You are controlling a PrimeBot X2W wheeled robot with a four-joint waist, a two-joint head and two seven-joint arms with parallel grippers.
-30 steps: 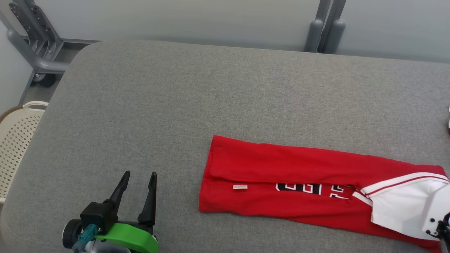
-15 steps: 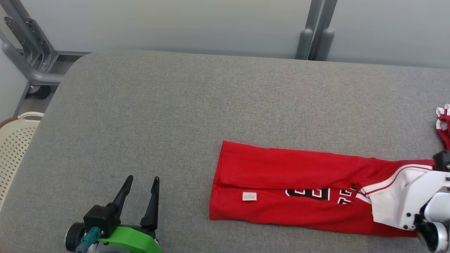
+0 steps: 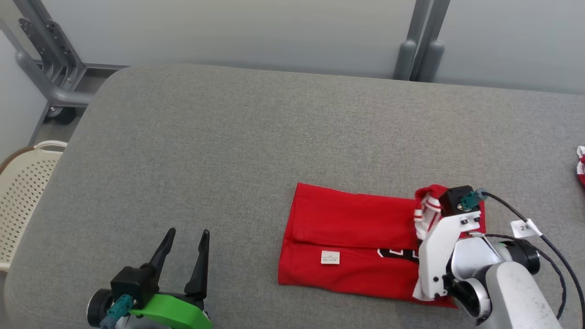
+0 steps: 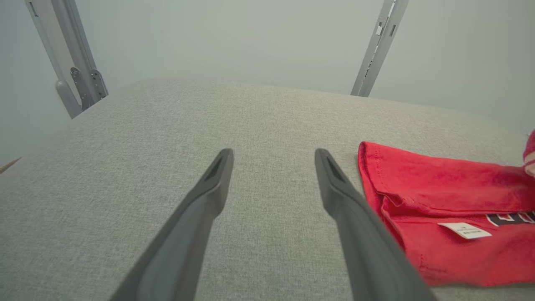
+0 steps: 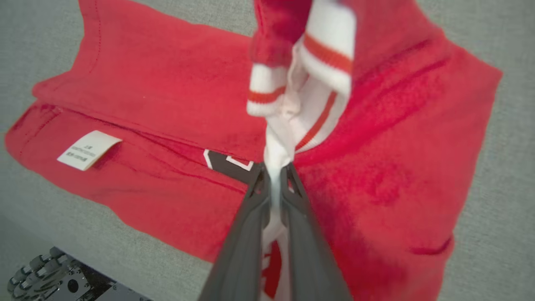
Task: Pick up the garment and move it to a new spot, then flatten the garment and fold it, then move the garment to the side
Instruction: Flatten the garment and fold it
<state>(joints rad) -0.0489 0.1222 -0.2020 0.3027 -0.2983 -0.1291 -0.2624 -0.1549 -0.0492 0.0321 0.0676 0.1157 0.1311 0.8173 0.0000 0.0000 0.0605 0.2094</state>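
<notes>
Red garment lies folded lengthwise on the right half of the grey pad, its white trim raised over the body. Right gripper has its jaws clamped on that trim, judged to be carrying it across for a fold. Left gripper sits near the front edge, jaws apart and empty, clear of the cloth. Pale basket stands off the pad's left side; grey posts and plain wall behind.
</notes>
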